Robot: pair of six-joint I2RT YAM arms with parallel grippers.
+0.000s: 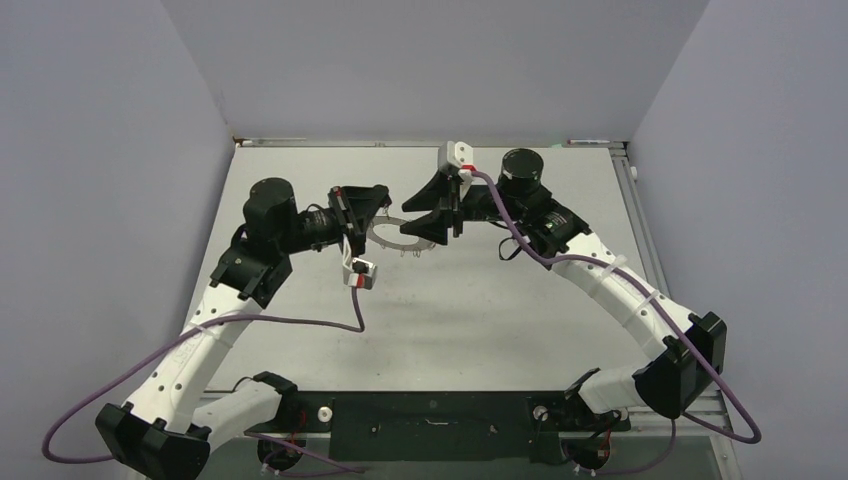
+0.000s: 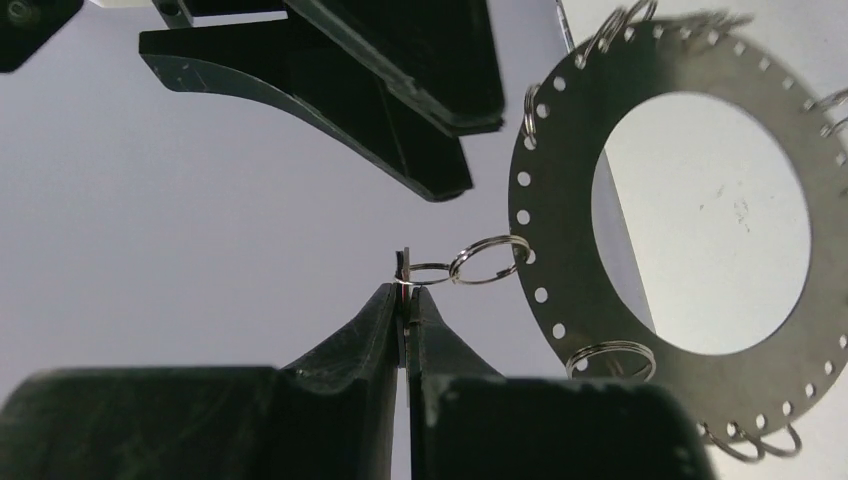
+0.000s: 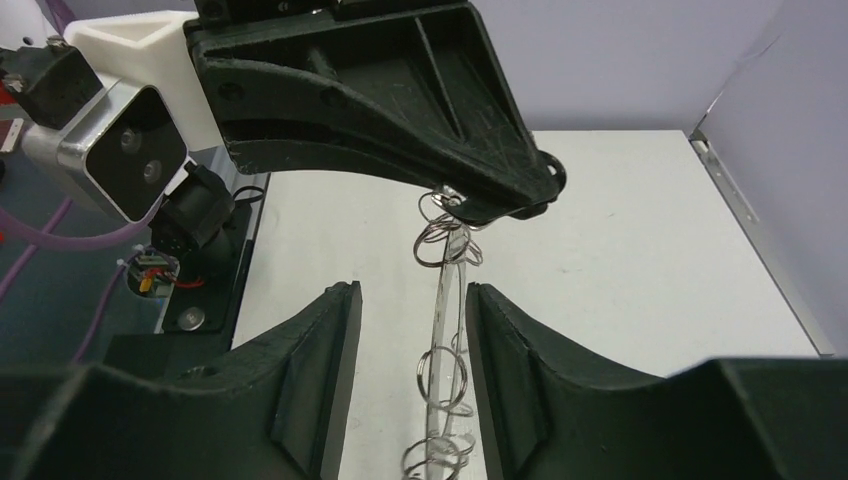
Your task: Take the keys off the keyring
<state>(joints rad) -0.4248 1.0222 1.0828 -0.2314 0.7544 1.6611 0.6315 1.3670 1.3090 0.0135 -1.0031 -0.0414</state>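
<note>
Item: key [image 2: 404, 268], sitting on a wire loop [image 2: 488, 259] at the rim of the keyring [image 2: 555, 190], which is hanging above the worktop [image 3: 620, 250]. The left hand [image 2: 404, 305] is clenching the key. The right hand [image 3: 408, 300] is gaping, straddling the ring edge-on. Likely risk: with the ring unbraced, any pull is dragging it along, or the thin key is slipping free.
</note>
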